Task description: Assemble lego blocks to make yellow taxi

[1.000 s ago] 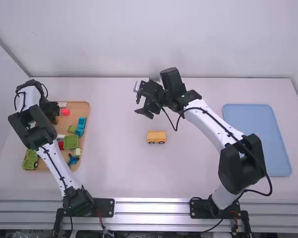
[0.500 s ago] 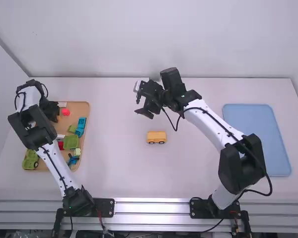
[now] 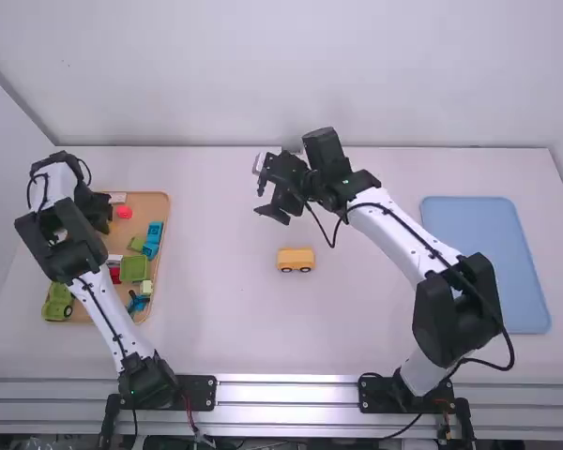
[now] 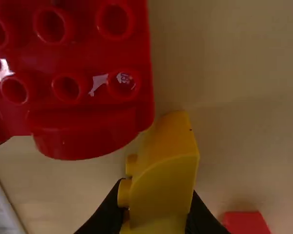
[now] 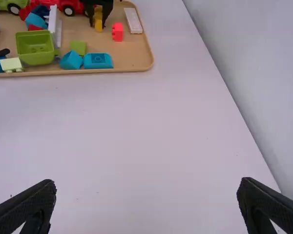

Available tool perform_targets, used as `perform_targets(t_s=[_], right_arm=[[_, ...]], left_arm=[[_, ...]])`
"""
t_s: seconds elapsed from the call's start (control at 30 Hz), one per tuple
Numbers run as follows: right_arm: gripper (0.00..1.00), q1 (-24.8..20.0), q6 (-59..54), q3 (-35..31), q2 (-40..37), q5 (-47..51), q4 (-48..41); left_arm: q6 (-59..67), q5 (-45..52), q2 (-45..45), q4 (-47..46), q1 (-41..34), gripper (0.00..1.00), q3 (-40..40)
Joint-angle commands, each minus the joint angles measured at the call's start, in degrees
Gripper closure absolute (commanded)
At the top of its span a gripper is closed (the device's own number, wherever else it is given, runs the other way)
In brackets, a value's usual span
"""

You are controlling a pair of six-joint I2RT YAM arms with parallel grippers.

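Progress, left to right. In the tray (image 3: 154,200), beside the red car (image 5: 71,7), a yellow block (image 4: 166,170) with a sloping face is in the left gripper (image 4: 157,209); it is a separate part, to be added. At mid-table stands the taxi (image 3: 296,256), a yellow body on dark wheels, upright. A body on wheels is thus in place; the block in the gripper, probably a cab or roof piece, remains to be carried across and pressed on. The work is judged part done; whether further parts are needed cannot be told.

Position relative to the pincers, left to right. The left gripper is clenched on the block, one finger at each side, low in the tray; the block's upper part projects beyond the fingertips, close beside the red car. Whether the block is clear of the tray floor cannot be told. The taxi lies well apart from this gripper, to its right across the table. The right gripper (image 5: 146,187) is released, its fingers wide apart with nothing between them; the taxi lies nearer the arms' bases than this gripper, outside its grasp.
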Motion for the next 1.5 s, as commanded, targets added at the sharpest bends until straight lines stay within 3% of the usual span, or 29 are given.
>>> perform_targets(t_s=[0.0, 0.2, 0.33, 0.67, 0.77, 1.0, 1.1, 1.3, 1.47], right_arm=[[0.01, -0.79, 0.79, 0.02, -0.87, -0.35, 0.28], [0.01, -3.04, 9.31, 0.02, -0.87, -0.48, 3.58], [0.01, -4.76, 14.49, 0.02, -0.31, -0.55, 6.23], [0.01, -8.57, 28.63, 0.0, 4.55, -1.2, 15.87], [0.01, -9.88, 28.87, 0.0, 4.92, -5.81, 16.68], [0.01, -13.53, 29.05, 0.0, 4.92, -16.92, 15.43], [0.01, -14.4, 26.99, 0.0, 4.92, -22.82, 12.79], [0.01, -13.22, 19.82, -0.74, 4.92, -26.12, 7.63], [0.01, -12.31, 23.69, -6.03, 4.02, -26.75, 14.34]], left_arm=[[2.47, -4.07, -1.42, -2.82, -0.15, 0.98, 3.54], [6.14, -6.29, -9.18, -4.15, -1.66, 0.98, 5.62], [7.21, -9.68, -17.42, -0.5, -5.49, 0.98, 0.63], [29.79, -9.42, -39.1, 28.74, -21.99, 0.98, -27.82], [36.74, -8.66, -45.4, 38.82, -28.41, 0.98, -38.47], [56.17, 8.63, -59.04, 53.62, -35.93, 0.98, -58.58], [58.53, 11.3, -64.59, 60.3, -38.25, 0.98, -66.49], [63.36, 12.0, -69.18, 69.37, -43.17, 0.98, -76.28], [68.85, 15.96, -69.4, 73.96, -47.54, 0.98, -80.85]])
